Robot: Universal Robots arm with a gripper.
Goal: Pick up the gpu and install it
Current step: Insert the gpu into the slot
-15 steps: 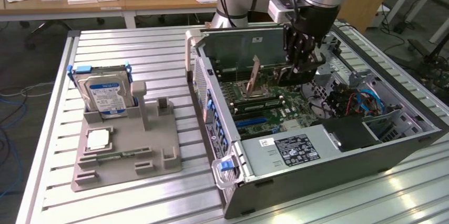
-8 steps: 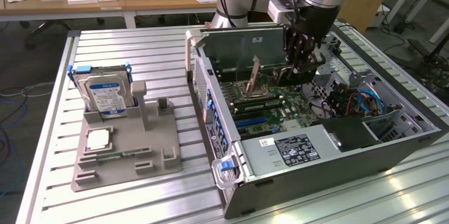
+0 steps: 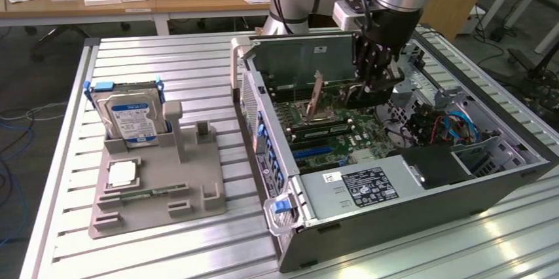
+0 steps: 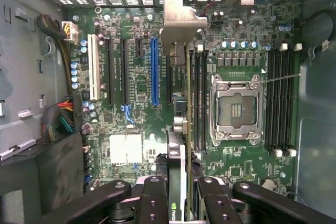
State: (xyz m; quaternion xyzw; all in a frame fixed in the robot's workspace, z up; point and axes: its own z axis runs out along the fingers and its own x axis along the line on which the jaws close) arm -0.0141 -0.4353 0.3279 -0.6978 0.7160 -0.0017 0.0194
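Gripping the gpu (image 3: pixel 360 95) edge-on, the gripper (image 3: pixel 378 79) hangs inside the open case (image 3: pixel 393 226), above the board (image 3: pixel 336 136). Its jaws are partly closed, clamped on the card's two faces. In the wrist view the fingers (image 4: pixel 155 198) stand on either side of the gpu (image 4: pixel 177 182), touching it, and the card runs away from the gripper (image 4: pixel 181 195) to its silver bracket (image 4: pixel 181 22) at the far end. Seen this way, the card lies between the blue slot (image 4: pixel 154 72) and the socket (image 4: pixel 236 109), and its line passes along the dark memory slots (image 4: pixel 198 98) just beside the socket, not along the blue slot. A white slot (image 4: pixel 94 66) sits further off, beyond the blue one. Whether the card's lower edge touches the board cannot be told; in the exterior view it looks held above it, tilted slightly. The case lies on its side on a slatted metal table (image 3: pixel 175 56), with a labelled power supply (image 3: pixel 367 187) at its near end. To the exterior view's left, well apart from the case, a grey stand (image 3: pixel 157 210) carries a hard drive (image 3: pixel 131 118) upright in its rear holder and a memory stick (image 3: pixel 144 194) lying flat near its front.
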